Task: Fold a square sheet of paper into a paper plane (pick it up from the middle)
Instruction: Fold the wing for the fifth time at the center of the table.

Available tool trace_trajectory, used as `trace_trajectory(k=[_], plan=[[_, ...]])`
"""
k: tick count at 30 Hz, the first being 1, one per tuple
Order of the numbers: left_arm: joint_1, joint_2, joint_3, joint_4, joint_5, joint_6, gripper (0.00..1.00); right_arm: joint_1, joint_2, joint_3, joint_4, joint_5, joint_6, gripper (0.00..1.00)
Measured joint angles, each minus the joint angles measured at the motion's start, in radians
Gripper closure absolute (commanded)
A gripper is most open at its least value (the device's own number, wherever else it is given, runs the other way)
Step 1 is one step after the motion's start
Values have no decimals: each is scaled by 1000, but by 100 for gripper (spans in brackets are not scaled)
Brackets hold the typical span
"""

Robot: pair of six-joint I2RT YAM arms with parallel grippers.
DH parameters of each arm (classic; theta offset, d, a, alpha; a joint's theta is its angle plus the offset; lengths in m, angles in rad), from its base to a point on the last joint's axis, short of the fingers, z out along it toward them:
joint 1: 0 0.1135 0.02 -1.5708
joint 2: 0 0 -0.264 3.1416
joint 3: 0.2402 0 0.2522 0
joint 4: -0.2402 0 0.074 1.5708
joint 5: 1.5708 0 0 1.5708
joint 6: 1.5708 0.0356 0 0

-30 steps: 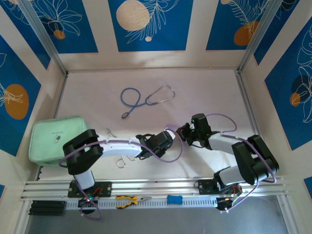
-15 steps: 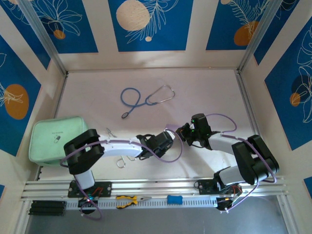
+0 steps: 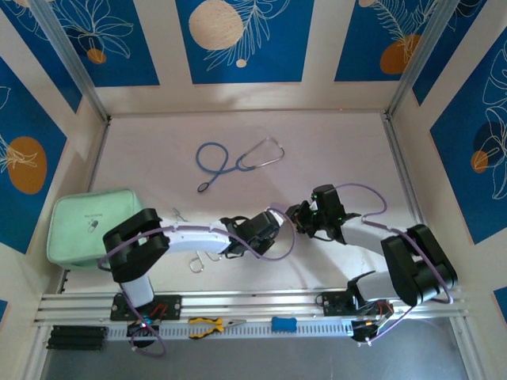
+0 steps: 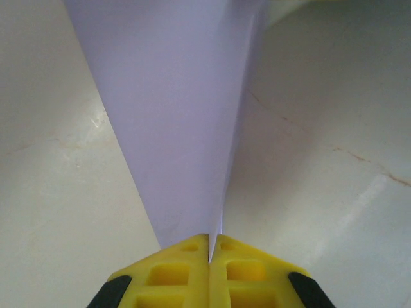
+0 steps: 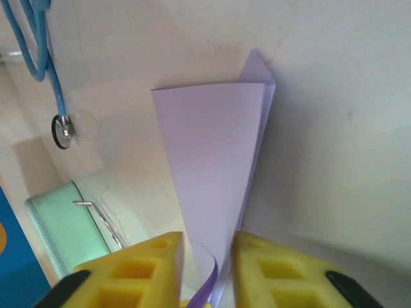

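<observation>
Over the table (image 3: 333, 150) we see the folded square sheet of paper (image 4: 173, 115). The left gripper (image 4: 210, 247) now pinches its narrow end tight. The right gripper (image 5: 207, 256) has just let go, jaws apart around it, so we judge a handover.

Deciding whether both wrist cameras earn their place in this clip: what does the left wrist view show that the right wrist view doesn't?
Left wrist view: the left gripper, jaws shut on the narrow end of the folded lilac paper.
Right wrist view: the right gripper, jaws standing apart with the paper between them, and beyond it the blue stethoscope, the mint-green pouch and the metal forceps.
Shared: the paper and the pale table.
</observation>
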Motion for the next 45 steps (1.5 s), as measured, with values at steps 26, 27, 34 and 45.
trace_trajectory(k=[26,27,34,45], plan=[[261,34,-132,317,615,-206,100,-46,-218,-61,-78,-80,-181,67],[267,40,-136,331,633,-215,100,-36,-213,-61,-64,-80,-189,68],[299,62,-171,424,727,-285,100,21,-135,-59,19,-98,-245,78],[340,89,-202,524,813,-378,100,68,24,1,96,-141,-305,84]])
